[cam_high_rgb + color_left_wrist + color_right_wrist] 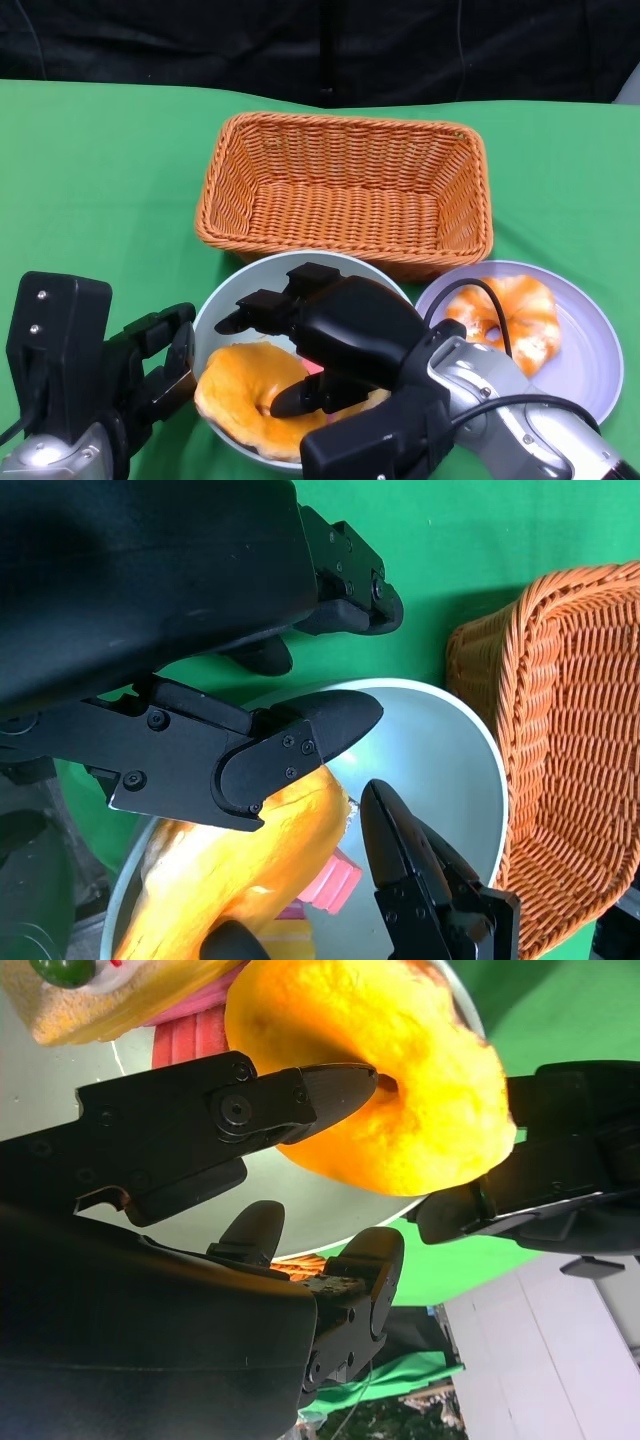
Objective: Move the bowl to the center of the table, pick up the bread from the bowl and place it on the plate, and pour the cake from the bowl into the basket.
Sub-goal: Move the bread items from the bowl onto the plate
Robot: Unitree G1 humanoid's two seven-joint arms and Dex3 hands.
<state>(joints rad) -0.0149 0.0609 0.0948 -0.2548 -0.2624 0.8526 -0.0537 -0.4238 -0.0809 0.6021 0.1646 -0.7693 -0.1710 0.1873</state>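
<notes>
While the ring-shaped bread (245, 398) lies in the pale bowl (228, 301), it is under the open right hand (335, 335), one fingertip in its hole. The left hand (150, 362) is held spread against the bowl's left rim. The cake (95, 995) is mostly hidden. Another orange-and-white bread ring (510, 318) is seen on the lilac plate (590, 365), behind which the wicker basket (345, 190) stands.

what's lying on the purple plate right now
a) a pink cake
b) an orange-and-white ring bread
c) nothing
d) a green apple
b: in the head view the plate at the right holds an orange-and-white ring bread, beside the bowl.
</notes>
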